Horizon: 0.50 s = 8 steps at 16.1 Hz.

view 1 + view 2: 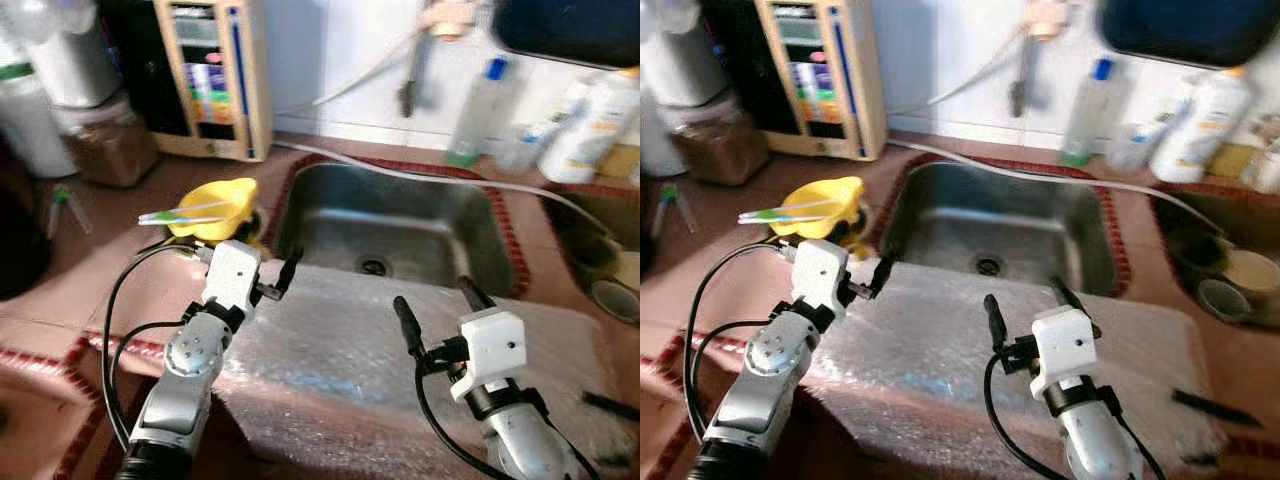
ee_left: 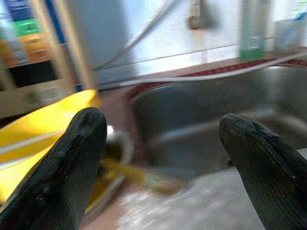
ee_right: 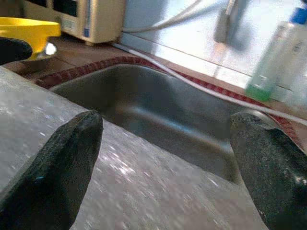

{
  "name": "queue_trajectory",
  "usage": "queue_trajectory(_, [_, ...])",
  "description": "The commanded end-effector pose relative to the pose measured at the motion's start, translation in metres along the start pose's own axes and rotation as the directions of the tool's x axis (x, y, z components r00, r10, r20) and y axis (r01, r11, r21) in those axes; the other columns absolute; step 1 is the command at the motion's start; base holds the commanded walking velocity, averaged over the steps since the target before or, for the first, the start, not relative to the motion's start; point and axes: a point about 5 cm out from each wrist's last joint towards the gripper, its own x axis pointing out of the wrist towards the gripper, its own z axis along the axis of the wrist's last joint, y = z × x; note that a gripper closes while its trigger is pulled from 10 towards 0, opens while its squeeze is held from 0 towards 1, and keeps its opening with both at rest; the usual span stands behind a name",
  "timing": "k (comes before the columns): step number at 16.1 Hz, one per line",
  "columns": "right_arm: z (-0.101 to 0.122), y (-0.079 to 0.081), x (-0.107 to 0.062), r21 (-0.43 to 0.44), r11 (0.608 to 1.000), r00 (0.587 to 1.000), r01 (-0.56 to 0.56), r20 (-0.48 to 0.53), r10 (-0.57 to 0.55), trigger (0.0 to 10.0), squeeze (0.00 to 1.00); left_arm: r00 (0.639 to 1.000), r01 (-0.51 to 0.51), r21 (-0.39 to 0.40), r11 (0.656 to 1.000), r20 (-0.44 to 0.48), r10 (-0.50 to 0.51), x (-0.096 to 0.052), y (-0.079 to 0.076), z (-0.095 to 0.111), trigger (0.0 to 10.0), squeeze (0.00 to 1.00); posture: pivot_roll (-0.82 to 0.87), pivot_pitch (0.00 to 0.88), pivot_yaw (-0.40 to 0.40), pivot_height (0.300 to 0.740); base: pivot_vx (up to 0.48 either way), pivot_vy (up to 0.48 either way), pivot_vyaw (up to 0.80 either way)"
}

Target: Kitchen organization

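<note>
The left gripper, jaws spread, hangs just beside the yellow cup at the sink edge. The right gripper, jaws also spread, hovers over the shiny sheet.

One steel sink is sitting in the counter, with one yellow cup just beside it. Two grippers are hovering over the near edge: the left gripper and the right gripper.
</note>
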Motion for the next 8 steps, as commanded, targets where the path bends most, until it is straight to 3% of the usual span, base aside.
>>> queue_trajectory(1, [-0.0008,-0.0005,-0.0022,-0.01,1.0,1.0,0.006,-0.002,-0.006,10.0,0.0,0.998,-0.063,-0.015,0.998,-0.032,0.063,-0.0056,0.003,-0.0061,10.0,0.0,0.02,0.0,0.01,0.74,0.0,0.0,0.0])
queue_trajectory(6, [-0.0002,0.0019,-0.0039,-0.009,1.0,1.0,0.012,-0.002,-0.012,10.0,0.0,0.988,-0.149,-0.054,0.987,-0.058,0.146,-0.0097,0.0072,-0.0113,10.0,0.0,0.03,0.0,0.009,0.74,0.0,0.0,0.0])
queue_trajectory(8, [0.001,0.0033,-0.0024,-0.005,1.0,1.0,0.012,0.004,-0.012,10.0,0.0,0.986,-0.158,-0.071,0.985,-0.062,0.154,-0.0009,0.0056,-0.0111,10.0,0.0,0.03,0.0,0.01,0.74,0.0,0.0,0.0])
